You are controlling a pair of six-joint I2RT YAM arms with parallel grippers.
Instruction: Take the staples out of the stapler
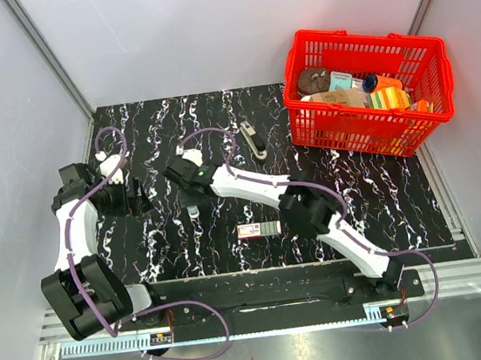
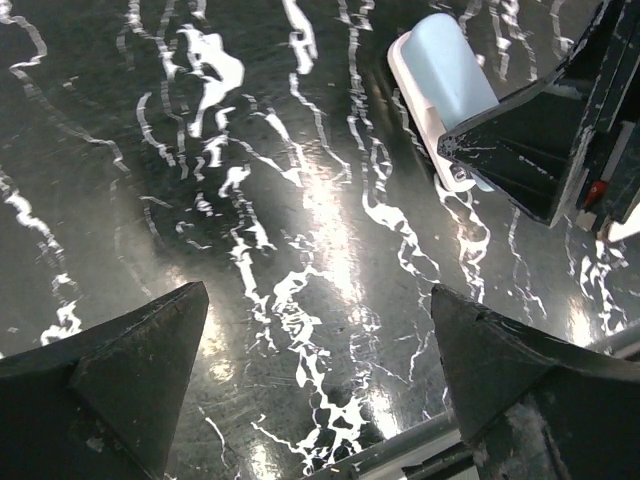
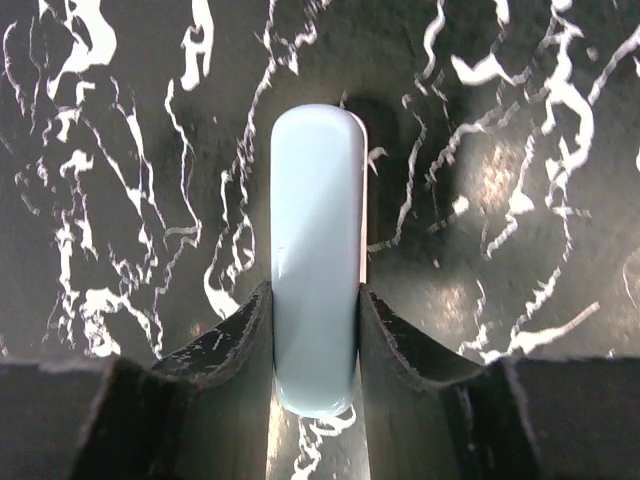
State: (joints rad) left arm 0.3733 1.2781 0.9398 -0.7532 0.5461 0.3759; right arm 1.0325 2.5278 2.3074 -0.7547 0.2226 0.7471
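**Stapler clamped in the right hand, left hand waiting open**

Stapler (image 3: 318,250) is what we see lying flat on the black marbled surface (image 2: 150,150), left of centre, pale blue top upward. Our right hand (image 3: 315,300) has closed on its near end. Both fingers (image 3: 235,335) press against the long sides, and the rest of the body runs out ahead of them, uncovered. We judge this grip is meant to pin the stapler down and leave its far end free to be worked.

Our left hand (image 2: 318,300) hovers just beside it with its jaws spread wide, holding nothing. From its wrist view the stapler sits at the upper right, with one right-hand finger against it. That stance suggests the left hand is placed to come in and open the top or the tray.

We cannot tell whether any staples are out; none show. A dark elongated object (image 1: 253,139) and a small flat packet (image 1: 258,230) lie well apart from the stapler.
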